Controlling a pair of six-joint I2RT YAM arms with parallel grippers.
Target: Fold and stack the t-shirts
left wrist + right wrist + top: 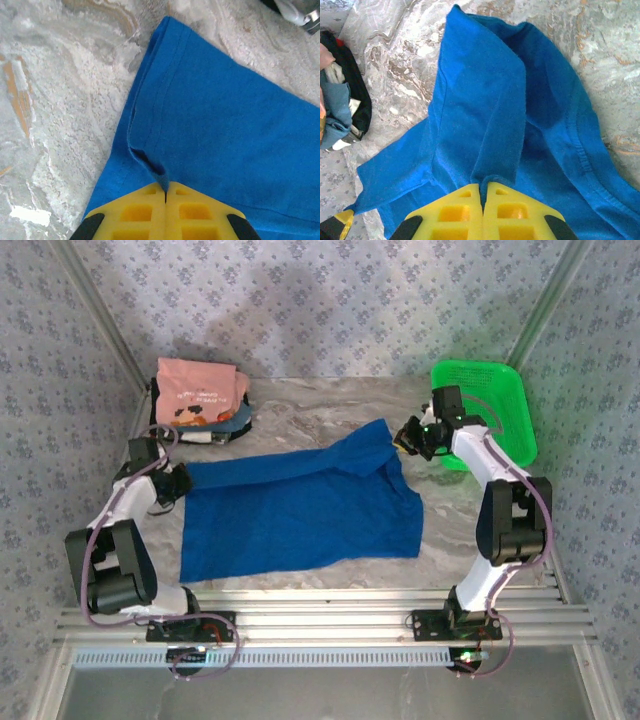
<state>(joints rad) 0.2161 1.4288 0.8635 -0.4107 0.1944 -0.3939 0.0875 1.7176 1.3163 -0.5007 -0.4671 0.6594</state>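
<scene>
Top view: you're high above the near edge, looking down over the whole table (pixel 320 410).
Wrist views: close, angled down; all three share your blue t-shirt (pixel 300 510).

1 blue t-shirt (pixel 300 515). Back-left of it: 1 stack of tees (pixel 200 400), pink on top, lower layers uncountable. Back-right of it: 1 green basket (pixel 500 390).

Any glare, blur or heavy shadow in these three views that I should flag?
Top external: even light, soft shadows on the patterned back wall, the green plastic mesh basket glowing oversaturated. Left wrist: the marbled stone-look tabletop washes out pale at left; the royal-blue cloth t-shirt is sharp, seams readable. Right wrist: glare on the tabletop upper left, hem stitching crisp.
</scene>
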